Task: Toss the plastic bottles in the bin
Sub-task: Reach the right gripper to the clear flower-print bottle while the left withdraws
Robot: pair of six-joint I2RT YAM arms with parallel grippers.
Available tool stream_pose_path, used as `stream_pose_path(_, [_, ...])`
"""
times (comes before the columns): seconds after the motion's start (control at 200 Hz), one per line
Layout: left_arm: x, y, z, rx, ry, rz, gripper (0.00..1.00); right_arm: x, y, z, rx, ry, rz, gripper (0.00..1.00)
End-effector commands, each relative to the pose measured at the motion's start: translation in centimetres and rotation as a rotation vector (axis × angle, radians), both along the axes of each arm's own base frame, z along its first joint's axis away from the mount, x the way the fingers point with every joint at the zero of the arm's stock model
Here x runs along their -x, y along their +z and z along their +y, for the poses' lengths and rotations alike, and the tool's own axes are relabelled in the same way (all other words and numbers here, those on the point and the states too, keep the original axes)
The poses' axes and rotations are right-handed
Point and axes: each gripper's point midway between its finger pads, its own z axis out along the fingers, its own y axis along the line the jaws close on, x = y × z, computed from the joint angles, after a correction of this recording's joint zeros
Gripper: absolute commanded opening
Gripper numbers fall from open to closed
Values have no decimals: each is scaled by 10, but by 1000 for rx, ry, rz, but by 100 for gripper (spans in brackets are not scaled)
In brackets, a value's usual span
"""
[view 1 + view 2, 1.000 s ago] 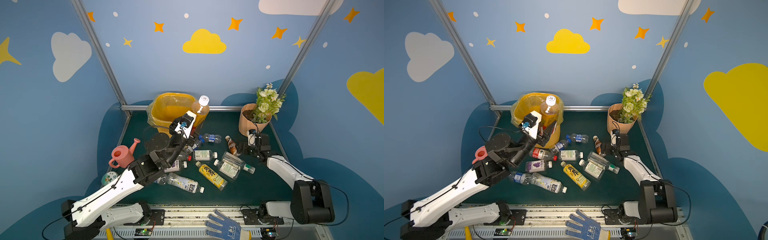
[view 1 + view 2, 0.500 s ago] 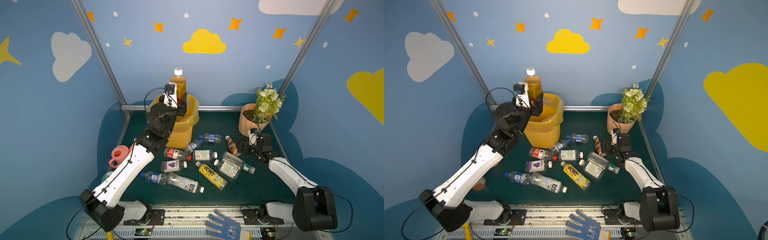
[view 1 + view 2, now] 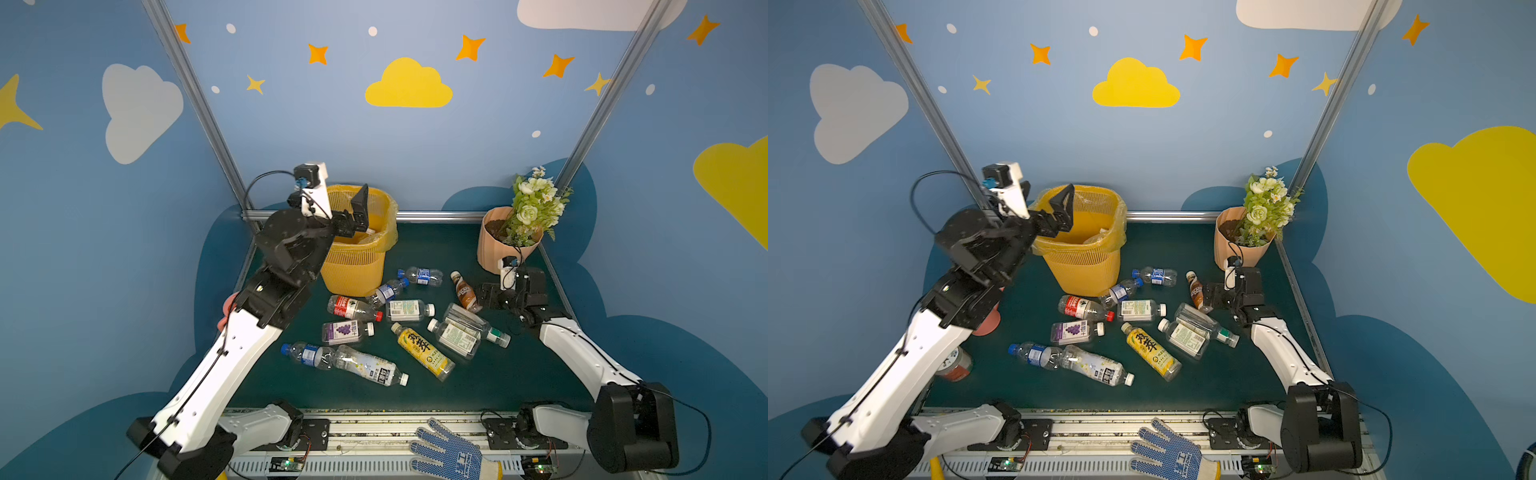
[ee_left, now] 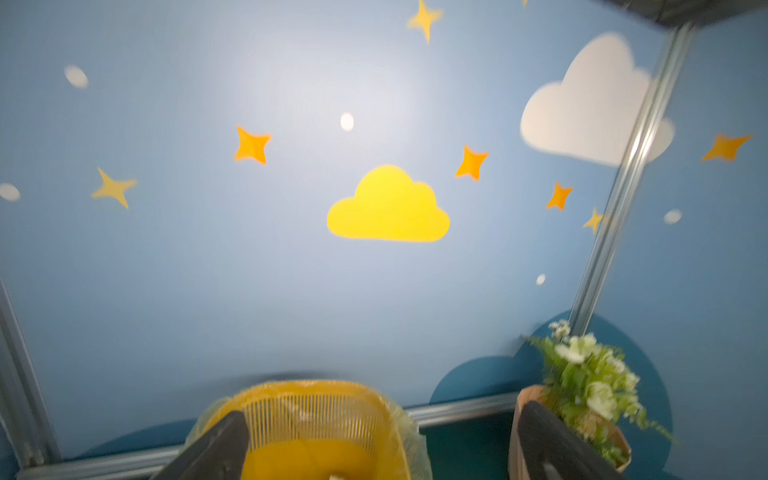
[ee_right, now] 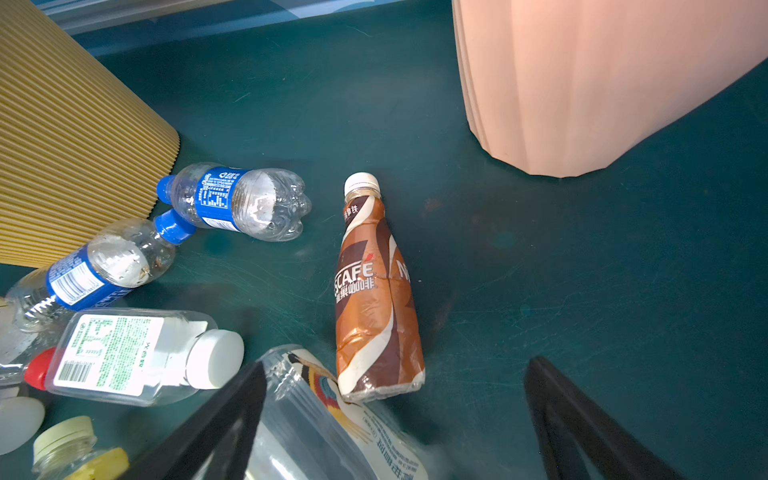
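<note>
blue walls [image 3: 332, 141], yellow cloud [image 3: 407, 85], green tabletop [image 3: 498, 386]

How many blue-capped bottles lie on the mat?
3. Beside the bin: right bottle, left bottle. Front-left, by the left arm: third bottle. Any inside the bin are hidden.

Dark green counter [image 3: 519, 374], one. On it stood a yellow mesh bin [image 3: 353, 266] at rear left and a peach ribbed flower pot [image 3: 494, 253] at rear right. Before them lay some eleven plastic bottles [image 3: 409, 311], all on their sides. Among them were a brown coffee bottle [image 3: 464, 292], a yellow-labelled bottle [image 3: 422, 347] and a purple-labelled bottle [image 3: 345, 332]. A blue-labelled bottle [image 3: 388, 291] lay just beside the bin's foot.
</note>
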Motion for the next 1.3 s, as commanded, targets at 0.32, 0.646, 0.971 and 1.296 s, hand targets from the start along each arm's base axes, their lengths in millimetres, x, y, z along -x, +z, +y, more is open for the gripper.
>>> stream_pose_path(0.32, [-9, -47, 14, -38, 109, 76, 100, 5, 8, 23, -43, 83, -16, 95])
stream_pose_path(0.646, [-4, -134, 61, 38, 276, 291, 100, 34, 38, 135, -114, 443, -49, 92])
stream_pose_path(0.971, [36, -186, 128, 106, 495, 405, 100, 131, 33, 292, 59, 998, 63, 91])
stream_pose_path(1.296, [57, -232, 170, 174, 620, 502, 100, 200, -21, 335, 260, 1239, 243, 87])
